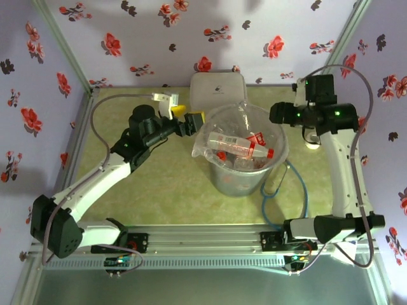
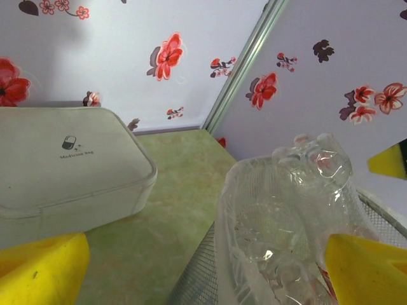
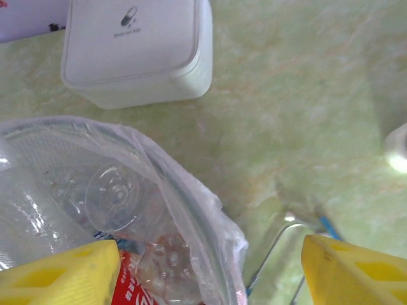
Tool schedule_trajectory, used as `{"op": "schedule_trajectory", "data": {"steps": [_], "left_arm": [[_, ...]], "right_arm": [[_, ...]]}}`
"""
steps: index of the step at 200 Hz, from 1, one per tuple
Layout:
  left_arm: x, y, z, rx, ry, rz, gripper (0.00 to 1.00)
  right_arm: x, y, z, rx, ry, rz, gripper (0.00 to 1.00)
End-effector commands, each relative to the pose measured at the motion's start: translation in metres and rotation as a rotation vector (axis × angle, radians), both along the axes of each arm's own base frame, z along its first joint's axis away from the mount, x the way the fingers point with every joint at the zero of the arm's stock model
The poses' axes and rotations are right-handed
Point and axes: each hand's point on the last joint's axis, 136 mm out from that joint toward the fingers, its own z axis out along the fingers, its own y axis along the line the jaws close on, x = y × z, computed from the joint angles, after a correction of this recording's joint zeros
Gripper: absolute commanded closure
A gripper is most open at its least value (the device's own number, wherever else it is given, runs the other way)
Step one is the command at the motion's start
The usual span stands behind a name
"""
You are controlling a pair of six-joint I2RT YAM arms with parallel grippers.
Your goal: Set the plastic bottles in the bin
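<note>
The bin (image 1: 219, 175), a round grey bucket lined with a clear bag, stands mid-table. Several plastic bottles (image 1: 236, 148) lie inside it, with red-and-white labels and red caps. My left gripper (image 1: 189, 119) hovers at the bin's left rim, open, with nothing between its yellow fingers. In the left wrist view, the left gripper (image 2: 203, 273) looks across the bag-lined bin (image 2: 254, 190). My right gripper (image 1: 278, 114) is at the bin's far right rim. In the right wrist view, the right gripper (image 3: 206, 273) is open and straddles the bin's rim (image 3: 191, 197), above a clear bottle (image 3: 114, 197).
A white lidded box (image 1: 218, 89) sits just behind the bin, and appears as the white box (image 2: 63, 165) and white box (image 3: 133, 44) in the wrist views. A blue stethoscope (image 1: 304, 197) loops right of the bin. A small white round object (image 1: 311, 145) lies under the right arm.
</note>
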Motion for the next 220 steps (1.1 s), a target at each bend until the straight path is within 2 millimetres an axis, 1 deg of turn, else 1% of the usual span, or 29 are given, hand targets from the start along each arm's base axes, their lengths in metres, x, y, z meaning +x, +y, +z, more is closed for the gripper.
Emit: {"op": "schedule_trajectory", "data": {"steps": [1, 32, 50, 79, 110, 127, 146, 166, 179, 191, 200, 211, 220], "left_arm": [[-0.002, 0.011, 0.0, 0.015, -0.019, 0.026, 0.04], [0.0, 0.021, -0.006, 0.03, -0.004, 0.056, 0.04], [0.004, 0.029, -0.012, 0.043, 0.018, 0.091, 0.05], [0.012, 0.053, -0.022, 0.043, 0.064, 0.176, 0.05], [0.014, 0.082, -0.021, 0.02, 0.078, 0.254, 0.05], [0.013, 0.098, -0.018, 0.025, 0.072, 0.292, 0.05], [0.011, 0.115, -0.009, 0.031, 0.058, 0.33, 0.05], [0.007, 0.13, -0.002, 0.052, 0.045, 0.362, 0.05], [0.007, 0.144, -0.005, 0.088, 0.061, 0.407, 0.05], [0.009, 0.163, -0.016, 0.149, 0.091, 0.479, 0.04], [0.01, 0.178, -0.024, 0.195, 0.118, 0.533, 0.04], [0.011, 0.195, -0.031, 0.243, 0.134, 0.591, 0.03], [0.012, 0.211, -0.037, 0.291, 0.143, 0.647, 0.03]], "right_arm": [[-0.002, 0.022, 0.001, 0.162, -0.005, 0.053, 0.25], [-0.007, 0.039, -0.01, 0.261, 0.034, 0.099, 0.25], [-0.005, 0.048, -0.016, 0.318, 0.051, 0.122, 0.26], [0.003, 0.066, -0.022, 0.412, 0.069, 0.173, 0.28], [0.012, 0.087, -0.032, 0.412, 0.094, 0.233, 0.29], [0.017, 0.103, -0.034, 0.408, 0.099, 0.274, 0.3], [0.022, 0.126, -0.033, 0.399, 0.104, 0.329, 0.3], [0.028, 0.156, -0.028, 0.394, 0.091, 0.398, 0.3], [0.033, 0.17, -0.02, 0.379, 0.064, 0.43, 0.31], [0.042, 0.171, -0.009, 0.354, 0.011, 0.424, 0.29], [0.051, 0.163, -0.001, 0.323, -0.04, 0.395, 0.27], [0.063, 0.142, 0.009, 0.268, -0.098, 0.328, 0.24], [0.074, 0.118, 0.016, 0.237, -0.144, 0.25, 0.2]]}}
